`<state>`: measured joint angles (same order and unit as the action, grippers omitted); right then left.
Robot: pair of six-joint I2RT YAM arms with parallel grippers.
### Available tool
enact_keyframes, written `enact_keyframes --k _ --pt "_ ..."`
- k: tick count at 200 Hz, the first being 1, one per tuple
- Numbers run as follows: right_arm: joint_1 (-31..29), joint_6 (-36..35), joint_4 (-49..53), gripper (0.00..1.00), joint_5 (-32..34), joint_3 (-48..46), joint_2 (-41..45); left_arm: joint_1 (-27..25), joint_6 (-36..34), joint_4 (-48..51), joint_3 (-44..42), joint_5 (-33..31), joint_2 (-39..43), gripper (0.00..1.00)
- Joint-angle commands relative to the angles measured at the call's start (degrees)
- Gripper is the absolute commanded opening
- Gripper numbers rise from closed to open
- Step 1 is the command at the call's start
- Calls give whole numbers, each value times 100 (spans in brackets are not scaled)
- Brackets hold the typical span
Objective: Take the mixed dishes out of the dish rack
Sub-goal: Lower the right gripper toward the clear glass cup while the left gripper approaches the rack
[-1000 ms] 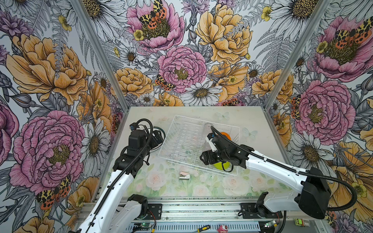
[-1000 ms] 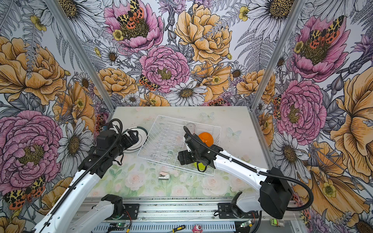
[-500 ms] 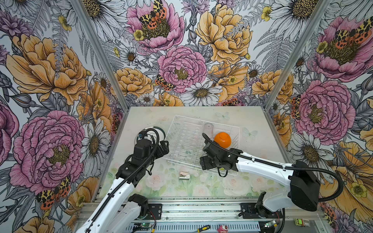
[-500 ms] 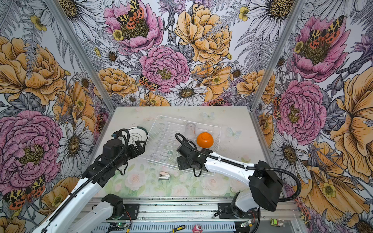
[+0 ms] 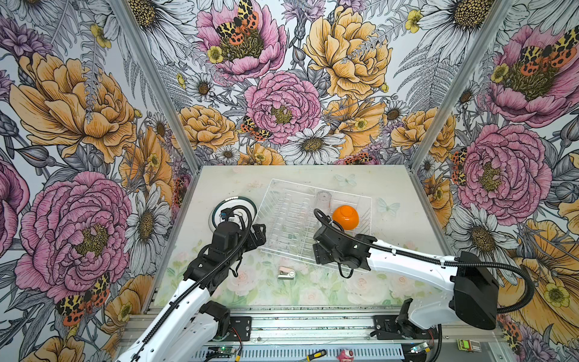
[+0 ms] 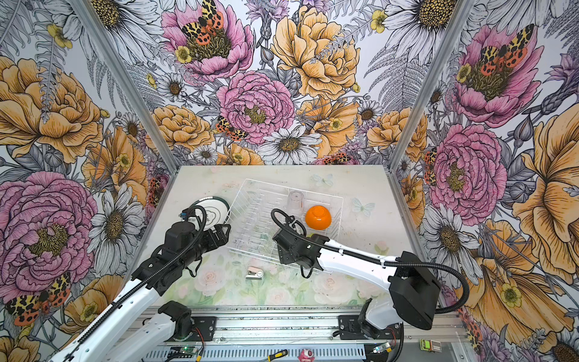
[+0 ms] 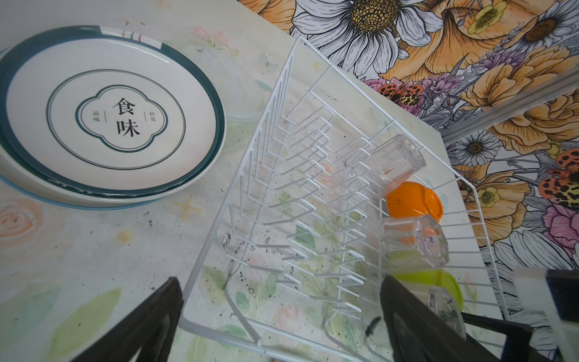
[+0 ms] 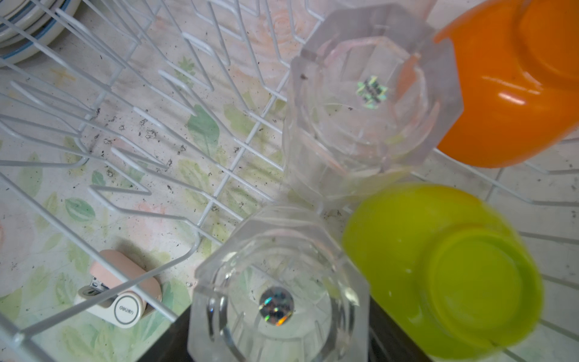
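While 3 plates point(image 7: 116, 109) lie stacked on the surface point(image 7: 94, 250) just beside the dish rack point(image 5: 283, 213), 3 clear tumblers point(image 7: 398, 160), the orange bowl point(image 5: 345, 217) and the lime-green bowl point(image 8: 445, 266) stand inverted inside it, presumably to drain. Right pincer point(image 8: 277, 338) straddles the nearest tumbler point(image 8: 275, 291) from above; whether it pinches, cannot tell. Left pincer point(image 5: 258, 235) gapes, released, at the rack's corner, holding nothing.

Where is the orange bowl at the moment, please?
In both top views the orange bowl sits upside down inside the dish rack, toward its far right corner, just right of a clear tumbler.
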<state>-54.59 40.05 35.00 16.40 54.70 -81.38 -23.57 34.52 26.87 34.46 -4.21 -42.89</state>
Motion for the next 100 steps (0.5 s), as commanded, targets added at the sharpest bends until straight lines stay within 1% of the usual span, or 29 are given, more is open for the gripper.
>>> enact_keyframes --k 1,19,37,51,59,61,79,100 --pt "39 -32 217 75 571 -250 259 -134 -4 -147 108 15 -78 99" --pt "80 -67 209 74 617 -418 417 -386 87 -163 157 -83 -55 99" --pt "80 -124 202 70 589 -510 636 -785 263 -181 175 -450 36 99" --pt "72 -154 191 65 583 -579 855 -1122 421 -172 158 -704 141 99" --pt "80 -169 184 63 590 -624 1011 -1309 511 -169 139 -739 198 99" --pt "80 -176 183 63 592 -637 1052 -1356 531 -170 133 -876 219 99" --pt "78 -232 182 63 612 -725 1371 -1685 630 -158 123 -1124 316 99" --pt "80 -292 175 69 635 -843 1654 -1920 724 -152 131 -1307 334 99"
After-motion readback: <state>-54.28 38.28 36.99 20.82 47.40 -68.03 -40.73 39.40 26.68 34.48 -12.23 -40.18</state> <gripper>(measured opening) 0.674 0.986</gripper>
